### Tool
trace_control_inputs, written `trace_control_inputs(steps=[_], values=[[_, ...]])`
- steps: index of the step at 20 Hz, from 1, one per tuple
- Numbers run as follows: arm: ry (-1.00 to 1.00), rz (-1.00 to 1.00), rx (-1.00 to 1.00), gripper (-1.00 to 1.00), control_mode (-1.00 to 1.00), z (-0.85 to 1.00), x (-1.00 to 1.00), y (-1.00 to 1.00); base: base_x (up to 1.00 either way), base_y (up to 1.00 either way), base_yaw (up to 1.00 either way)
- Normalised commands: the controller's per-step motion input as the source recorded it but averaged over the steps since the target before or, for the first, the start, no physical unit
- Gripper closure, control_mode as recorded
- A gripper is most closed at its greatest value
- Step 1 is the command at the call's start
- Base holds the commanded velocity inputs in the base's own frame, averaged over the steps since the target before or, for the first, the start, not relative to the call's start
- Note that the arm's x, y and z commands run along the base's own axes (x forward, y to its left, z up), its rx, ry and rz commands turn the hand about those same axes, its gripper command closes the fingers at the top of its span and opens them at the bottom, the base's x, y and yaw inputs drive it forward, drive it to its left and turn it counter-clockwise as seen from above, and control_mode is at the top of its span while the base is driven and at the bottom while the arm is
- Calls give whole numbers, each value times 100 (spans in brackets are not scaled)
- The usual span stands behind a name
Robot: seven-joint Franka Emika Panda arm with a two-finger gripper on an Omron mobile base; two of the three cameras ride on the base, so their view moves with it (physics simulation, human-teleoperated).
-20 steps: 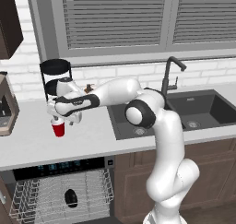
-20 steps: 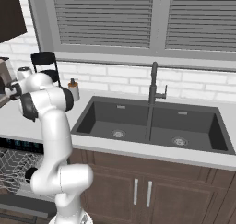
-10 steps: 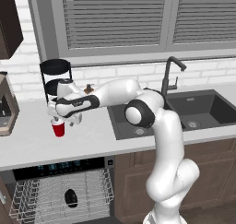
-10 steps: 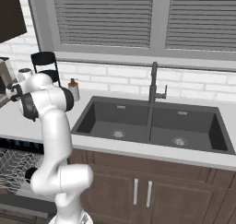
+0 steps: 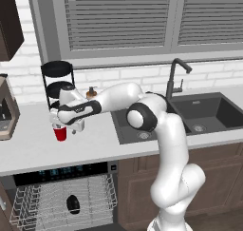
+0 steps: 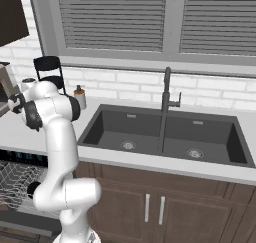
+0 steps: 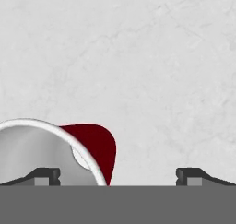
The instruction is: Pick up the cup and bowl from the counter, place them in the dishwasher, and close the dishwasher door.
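Pincer (image 7: 117, 174) open wide, poised over cup (image 5: 60, 133), rim near left fingertip (image 7: 44, 174) (not centred between tips). Cup upright on table (image 5: 95, 139), by tiered stand (image 5: 58, 85). Dishwasher (image 5: 66, 199) open, rack pulled out; dark object in rack (image 5: 72, 204), likely bowl. Left: grasp cup, load it, close door.

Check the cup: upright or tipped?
Upright: the cup stands on the counter, white rim up; hand view looks into it.
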Motion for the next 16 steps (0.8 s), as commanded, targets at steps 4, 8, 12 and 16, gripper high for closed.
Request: trace_control_inputs(steps=[4, 8, 12, 16], values=[[2, 0, 0, -100, -100, -19, 0, 0, 0, 0, 0], [6, 0, 0, -100, -100, -16, 0, 0, 0, 0, 0], [6, 0, -1, -100, -100, -22, 0, 0, 0, 0, 0], [4, 0, -1, -100, -100, -11, 0, 0, 0, 0, 0]])
